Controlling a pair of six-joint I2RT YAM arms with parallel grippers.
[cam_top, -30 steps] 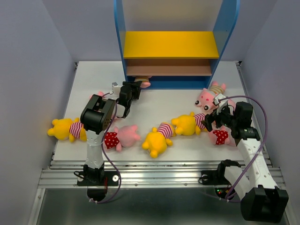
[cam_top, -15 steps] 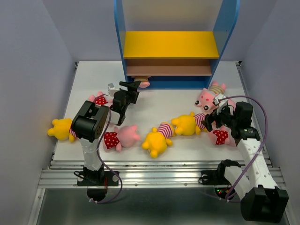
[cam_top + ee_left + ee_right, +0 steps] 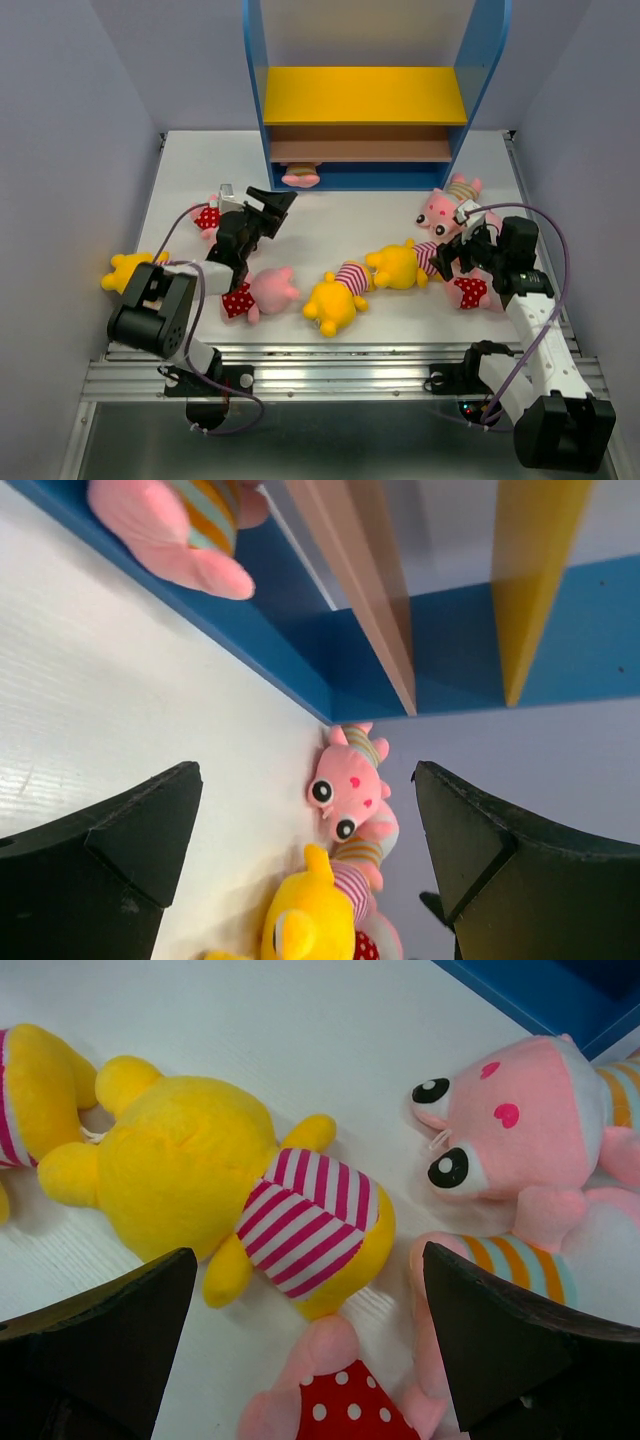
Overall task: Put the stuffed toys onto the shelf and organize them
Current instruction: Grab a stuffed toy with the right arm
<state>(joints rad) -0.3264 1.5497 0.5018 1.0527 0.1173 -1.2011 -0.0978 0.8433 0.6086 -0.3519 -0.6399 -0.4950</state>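
**Top view:** a striped pink pig [image 3: 302,177] lies on the blue base of the shelf [image 3: 258,90], just beyond the left claw [image 3: 270,212], which has drawn back, spread and empty. The right claw [image 3: 448,256], also spread, hovers over plush toys on the white surface [image 3: 340,225].

**Left wrist:** the soft pig sits well apart from the black fingers [image 3: 120,845].

**Right wrist:** a fuzzy yellow bear [image 3: 220,1180] in a red-striped shirt lies below the claw.

Has drawn the left gripper [image 3: 270,210] back from the shelf [image 3: 365,95] toward centre left, jaws spread wider; has left a tan-striped pig [image 3: 301,177] exposed on the blue base; has uncovered a red-dotted pig [image 3: 207,216]; has swung the elbow over the yellow bear [image 3: 125,270].
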